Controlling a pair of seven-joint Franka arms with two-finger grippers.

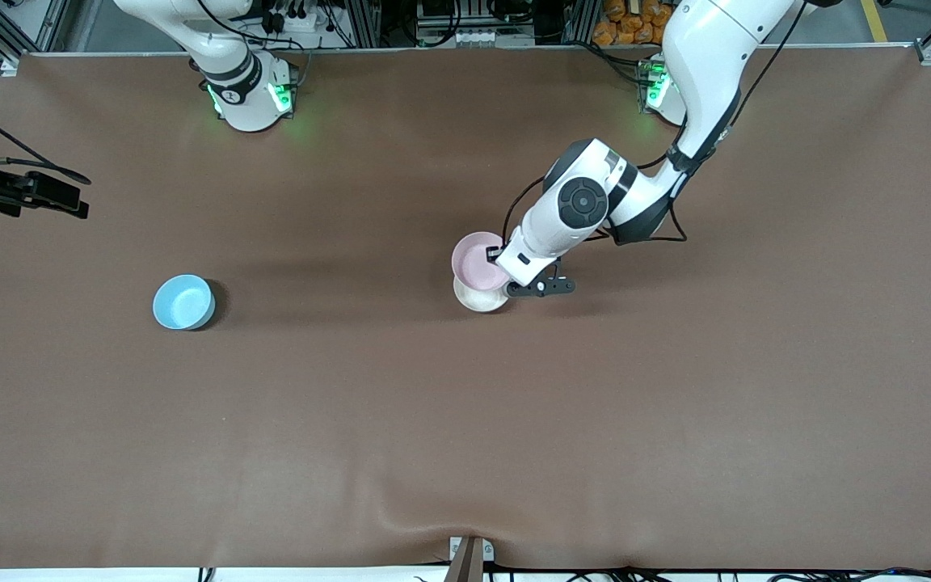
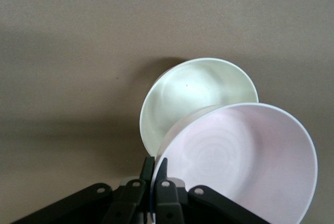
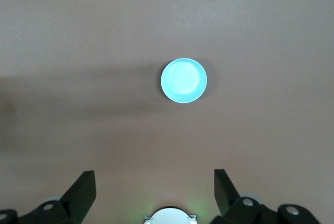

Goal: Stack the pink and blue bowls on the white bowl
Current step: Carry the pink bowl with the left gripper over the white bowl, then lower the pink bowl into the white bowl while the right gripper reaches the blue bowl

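My left gripper is shut on the rim of the pale pink bowl and holds it tilted just over the white bowl, which stands on the table's middle. In the left wrist view my fingers pinch the pink bowl's rim, and the bowl covers part of the white bowl. I cannot tell if the two bowls touch. The sky blue bowl stands alone toward the right arm's end. My right gripper is open and empty, high above the table, with the blue bowl far below it.
The brown table mat has a wrinkle at its edge nearest the front camera. The right arm's base and the left arm's base stand along the table's back edge. The right arm is moving toward the blue bowl.
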